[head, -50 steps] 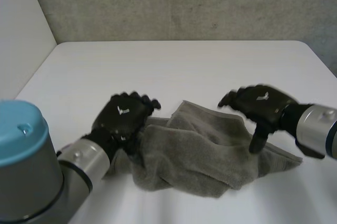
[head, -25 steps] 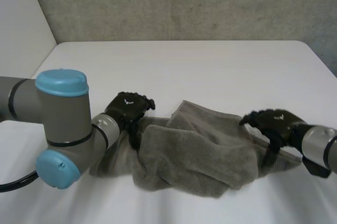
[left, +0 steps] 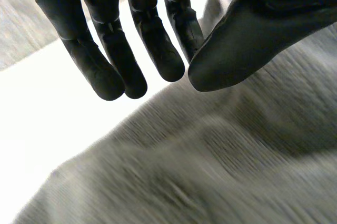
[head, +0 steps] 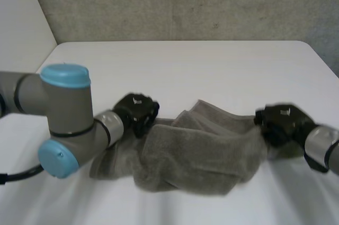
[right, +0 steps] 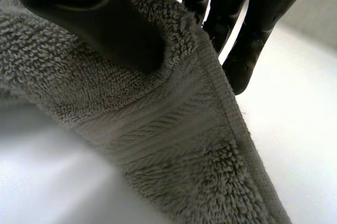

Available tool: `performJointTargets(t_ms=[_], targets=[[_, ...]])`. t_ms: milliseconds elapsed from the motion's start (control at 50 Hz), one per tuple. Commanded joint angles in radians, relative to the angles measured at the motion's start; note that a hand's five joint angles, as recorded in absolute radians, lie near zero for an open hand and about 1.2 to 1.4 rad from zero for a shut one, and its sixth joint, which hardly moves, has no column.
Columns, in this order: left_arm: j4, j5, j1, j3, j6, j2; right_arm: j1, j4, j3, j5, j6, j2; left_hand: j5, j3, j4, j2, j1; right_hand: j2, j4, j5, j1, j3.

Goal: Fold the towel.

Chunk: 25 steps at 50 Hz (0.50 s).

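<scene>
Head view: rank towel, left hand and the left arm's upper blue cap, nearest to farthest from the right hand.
1. The towel: pinched in the right hand itself.
2. The left hand: at the towel's opposite end.
3. The upper blue cap: farthest, on the left arm.

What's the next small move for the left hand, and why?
Probably lift the left hand away from the table without the towel: its fingers hang straight just above the cloth, holding nothing, while the right hand pinches the opposite end.

Towel (head: pixel 196 153) on table (head: pixel 180 71); left hand (head: pixel 139 109), right hand (head: pixel 280 124) at ends.
</scene>
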Motion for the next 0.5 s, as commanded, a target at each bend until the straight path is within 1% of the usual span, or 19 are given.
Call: performJointTargets(t_ms=[20,40,60,100,140,160,200,220,260,280,300,320,340,360,380,420,440,480,500], targets=[[0.126,-0.153,0.047,0.181,-0.074,0.108,0.115,-0.254,-0.226,0.027,0.127,-0.142,-0.261,-0.142,-0.119,-0.12,-0.067,0.086,0.056,0.067,0.064,0.063],[0.205,-0.193,0.057,0.195,-0.107,0.144,0.129,-0.366,-0.24,0.052,0.148,-0.16,-0.261,-0.142,-0.119,-0.12,-0.067,0.086,0.056,0.067,0.064,0.063],[0.206,-0.194,0.057,0.195,-0.108,0.144,0.129,-0.367,-0.24,0.052,0.148,-0.16,-0.261,-0.142,-0.119,-0.12,-0.067,0.086,0.056,0.067,0.064,0.063],[0.36,-0.247,0.07,0.177,-0.183,0.246,0.161,-0.564,-0.267,0.13,0.177,-0.174,-0.261,-0.142,-0.119,-0.12,-0.067,0.086,0.056,0.067,0.064,0.063],[0.416,-0.253,0.078,0.157,-0.216,0.294,0.178,-0.582,-0.289,0.159,0.179,-0.17,-0.261,-0.142,-0.119,-0.12,-0.067,0.086,0.056,0.067,0.064,0.063],[0.416,-0.253,0.078,0.157,-0.217,0.294,0.178,-0.582,-0.289,0.159,0.179,-0.17,-0.261,-0.142,-0.119,-0.12,-0.067,0.086,0.056,0.067,0.064,0.063],[0.438,-0.244,0.089,0.087,-0.249,0.357,0.19,-0.48,-0.364,0.178,0.177,-0.145,-0.261,-0.142,-0.119,-0.12,-0.067,0.086,0.056,0.067,0.064,0.063],[0.438,-0.244,0.089,0.086,-0.249,0.357,0.19,-0.479,-0.364,0.178,0.177,-0.145,-0.261,-0.142,-0.119,-0.12,-0.067,0.086,0.056,0.067,0.064,0.063],[0.419,-0.212,0.087,0.015,-0.252,0.371,0.196,-0.293,-0.425,0.159,0.173,-0.07,-0.261,-0.142,-0.119,-0.12,-0.067,0.086,0.056,0.067,0.064,0.063],[0.419,-0.212,0.087,0.014,-0.252,0.371,0.196,-0.292,-0.425,0.159,0.173,-0.07,-0.261,-0.142,-0.119,-0.12,-0.067,0.086,0.056,0.067,0.064,0.063],[0.401,-0.194,0.086,-0.019,-0.252,0.369,0.207,-0.213,-0.441,0.15,0.167,-0.041,-0.261,-0.142,-0.119,-0.12,-0.067,0.086,0.056,0.067,0.064,0.063],[0.401,-0.194,0.086,-0.02,-0.252,0.369,0.207,-0.212,-0.441,0.15,0.167,-0.041,-0.261,-0.142,-0.119,-0.12,-0.067,0.086,0.056,0.067,0.064,0.063],[0.375,-0.177,0.081,-0.053,-0.25,0.363,0.221,-0.149,-0.436,0.145,0.153,-0.029,-0.366,-0.247,-0.224,-0.224,-0.172,0.086,0.056,0.067,0.064,0.063],[0.35,-0.16,0.078,-0.085,-0.249,0.354,0.233,-0.107,-0.424,0.142,0.135,-0.025,-0.541,-0.422,-0.399,-0.399,-0.347,0.086,0.056,0.067,0.064,0.063],[0.35,-0.16,0.078,-0.086,-0.249,0.354,0.233,-0.106,-0.424,0.142,0.134,-0.025,-0.543,-0.424,-0.401,-0.401,-0.349,0.086,0.056,0.067,0.064,0.063],[0.324,-0.135,0.074,-0.136,-0.246,0.292,0.242,-0.096,-0.36,0.138,0.087,-0.024,-0.692,-0.573,-0.55,-0.55,-0.498,0.086,0.056,0.067,0.064,0.063],[0.324,-0.135,0.074,-0.136,-0.246,0.291,0.242,-0.096,-0.359,0.138,0.087,-0.024,-0.693,-0.573,-0.551,-0.551,-0.499,0.086,0.056,0.067,0.064,0.063],[0.31,-0.132,0.072,-0.148,-0.246,0.221,0.239,-0.096,-0.288,0.136,0.043,-0.039,-0.941,-0.822,-0.799,-0.799,-0.747,0.086,0.056,0.067,0.064,0.063],[0.31,-0.132,0.072,-0.148,-0.246,0.221,0.239,-0.096,-0.287,0.136,0.042,-0.039,-0.942,-0.823,-0.8,-0.801,-0.748,0.086,0.056,0.067,0.064,0.063]])
